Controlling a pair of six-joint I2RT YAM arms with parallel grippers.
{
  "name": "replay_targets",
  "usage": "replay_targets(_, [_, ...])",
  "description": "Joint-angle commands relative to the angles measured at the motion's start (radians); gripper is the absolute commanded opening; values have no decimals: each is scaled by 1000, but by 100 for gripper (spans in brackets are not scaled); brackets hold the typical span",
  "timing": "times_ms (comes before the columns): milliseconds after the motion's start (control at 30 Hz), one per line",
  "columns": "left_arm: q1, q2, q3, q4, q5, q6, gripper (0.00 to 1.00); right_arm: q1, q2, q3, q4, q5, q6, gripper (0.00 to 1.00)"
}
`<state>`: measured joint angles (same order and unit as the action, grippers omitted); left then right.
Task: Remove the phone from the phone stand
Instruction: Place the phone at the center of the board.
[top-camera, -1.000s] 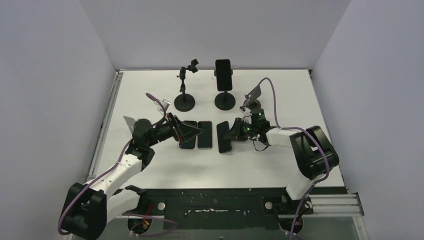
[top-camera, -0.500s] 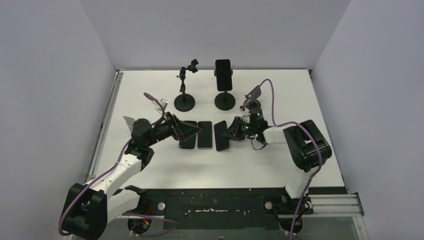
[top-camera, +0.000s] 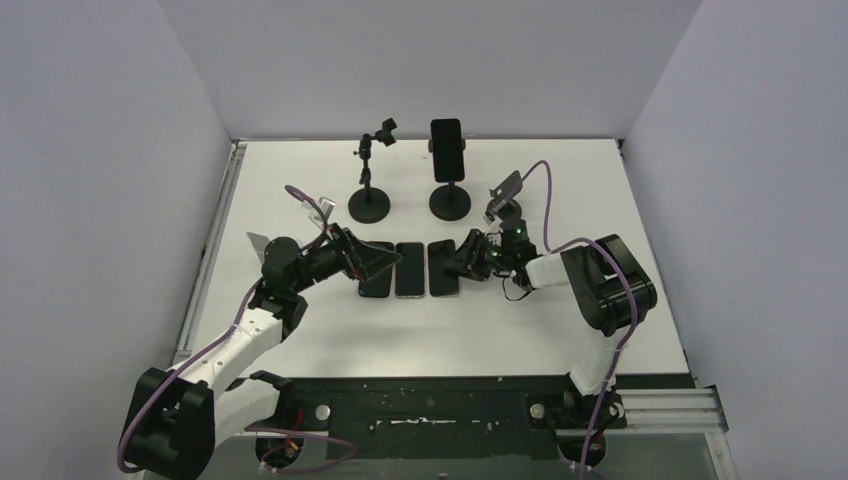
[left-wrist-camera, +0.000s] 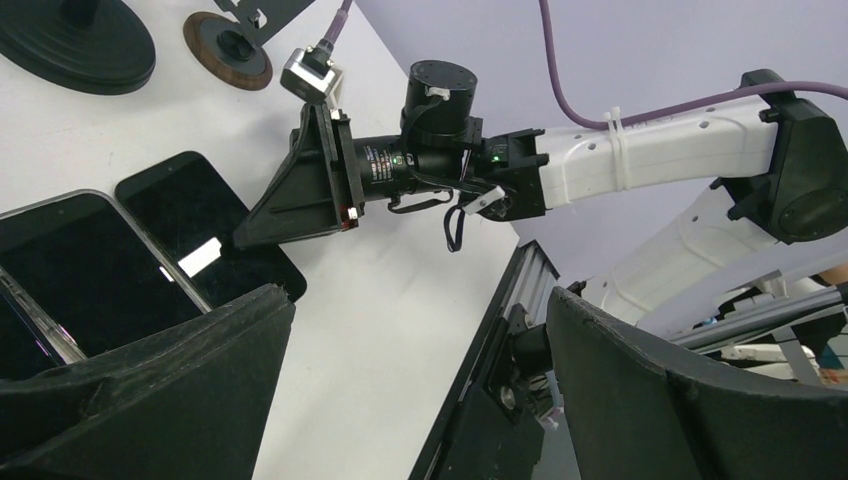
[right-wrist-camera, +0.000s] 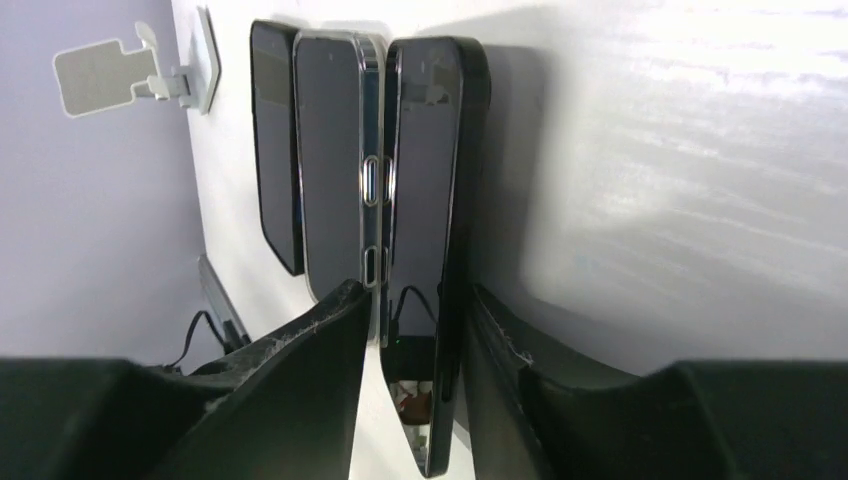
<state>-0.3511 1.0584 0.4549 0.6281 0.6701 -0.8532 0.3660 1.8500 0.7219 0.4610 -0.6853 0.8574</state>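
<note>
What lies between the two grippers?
Three phones lying flat side by side, in the top view; the left gripper overhangs one end phone, the right gripper straddles the other.

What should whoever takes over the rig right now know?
Pincers: the left pincer is wide open and empty, at the leftmost phone. The right pincer has its jaws astride the rightmost phone, which lies flat on the table; it is opening to release it.
Things: three phones flat in a row, the middle phone between those two. The left stand is empty; the right stand holds the last phone upright.
Done: three phones down.
Left: take the last phone off the right stand.
</note>
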Motion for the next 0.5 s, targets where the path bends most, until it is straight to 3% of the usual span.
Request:
replay_targets(0, [6, -17, 4, 22, -10, 19, 97, -8, -7, -20, -16, 82, -47, 43])
replay_targets(467, [12, -13, 5, 15, -20, 25, 97, -13, -97, -34, -184, 205, -162, 55])
